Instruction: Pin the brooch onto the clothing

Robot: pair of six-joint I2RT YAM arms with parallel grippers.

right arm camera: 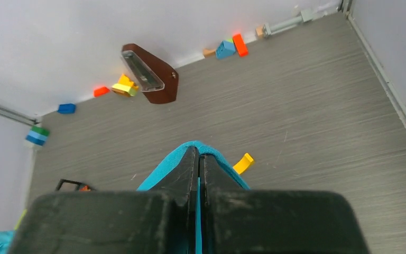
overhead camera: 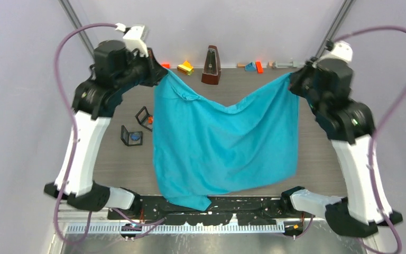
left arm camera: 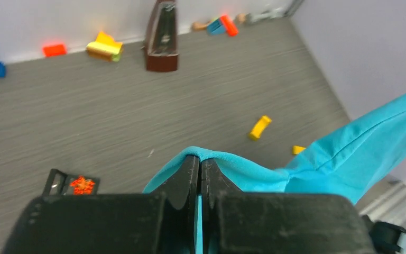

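Clothing (overhead camera: 227, 143) hangs limp and light over the counter (overhead camera: 116, 164), strung between your left claw (left arm camera: 200, 165) and right claw (right arm camera: 199, 156), each pinching an upper corner; take it by hems, for soft fabric likely slips

The left hand (left arm camera: 200, 160) pinches a fold of the teal T-shirt (left arm camera: 349, 153) above the counter (left arm camera: 111, 116); a brown metronome (left arm camera: 161, 37), probably, stands beyond.

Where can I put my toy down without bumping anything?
Under the hanging shirt, the table's middle is bare, from the metronome to the black stands, except small yellow pieces. The back edge is crowded with blocks.
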